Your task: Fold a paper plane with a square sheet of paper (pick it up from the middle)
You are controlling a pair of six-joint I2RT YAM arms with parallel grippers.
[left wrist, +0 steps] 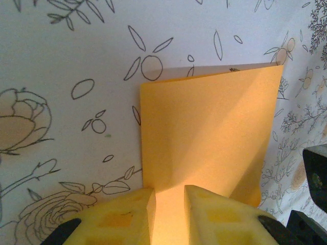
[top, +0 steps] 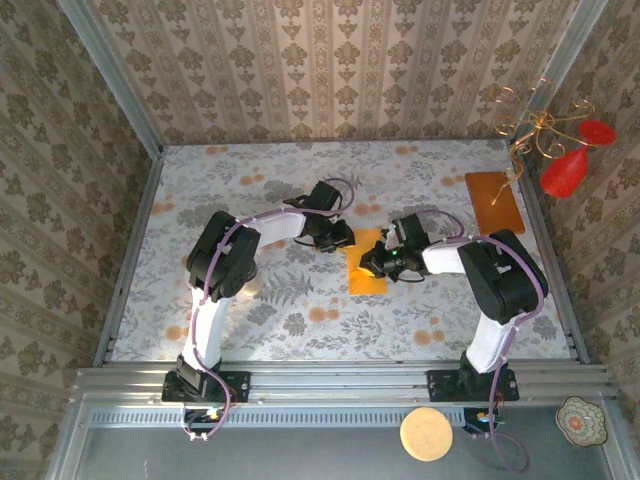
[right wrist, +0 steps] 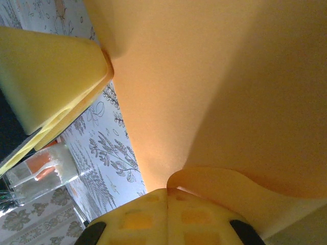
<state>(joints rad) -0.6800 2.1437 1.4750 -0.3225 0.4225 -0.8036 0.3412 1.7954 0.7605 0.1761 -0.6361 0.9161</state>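
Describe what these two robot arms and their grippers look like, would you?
The left arm and right arm are alike: chunky black joints, white lower links, thin lilac cables looping alongside, black bases bolted to a metal rail. The left gripper and right gripper each end in two blocky yellow fingers with square recesses.

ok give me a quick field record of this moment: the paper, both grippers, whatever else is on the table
paper: bright orange-yellow sheet of paper, looks folded into a rectangle, mid-table, one side raised off the floral tabletop
right gripper: shut on the sheet's edge
left gripper: jaws slightly apart, over the sheet by its left edge
board: brown-orange rectangular board, flat at the far right, untouched
progress: no dart shape yet
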